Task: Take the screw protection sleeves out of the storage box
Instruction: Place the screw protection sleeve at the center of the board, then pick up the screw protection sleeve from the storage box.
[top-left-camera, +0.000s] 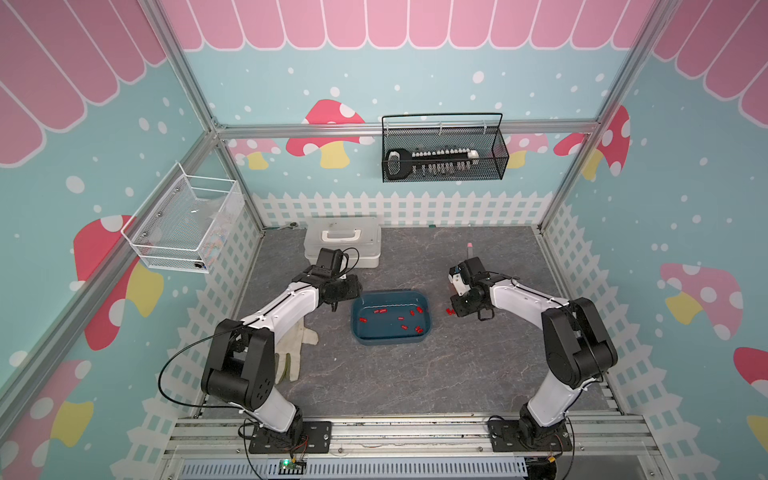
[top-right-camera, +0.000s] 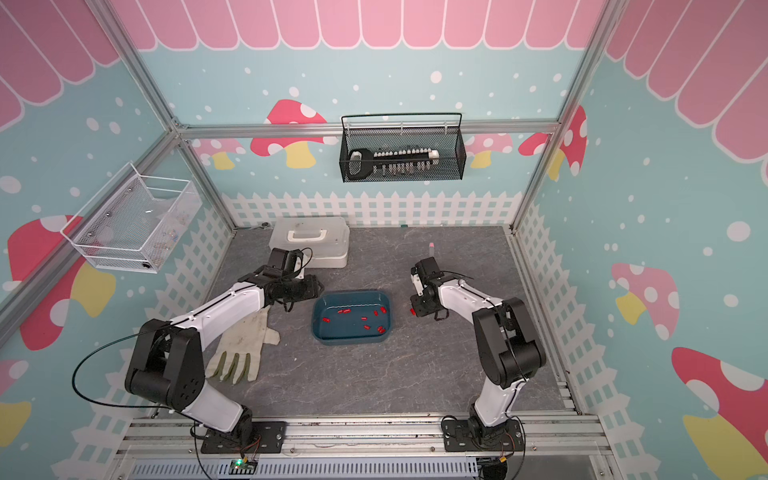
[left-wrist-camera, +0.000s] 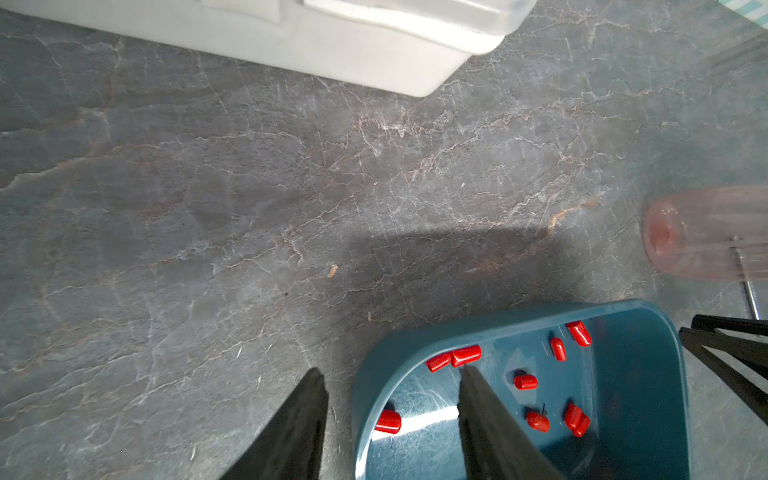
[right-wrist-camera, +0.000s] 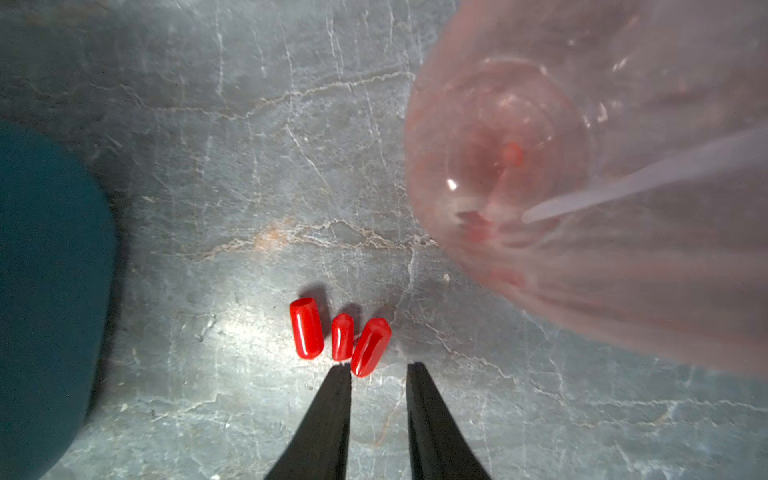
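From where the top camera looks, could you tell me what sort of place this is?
Likely a staged robot test cell: aluminium frame, printed mushroom backdrop, left arm and right arm bolted to a front rail.

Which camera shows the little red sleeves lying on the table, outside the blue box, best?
The right wrist view: the three sleeves look big and sharp, side by side. Both top views show only a tiny red speck. The left wrist view misses them.
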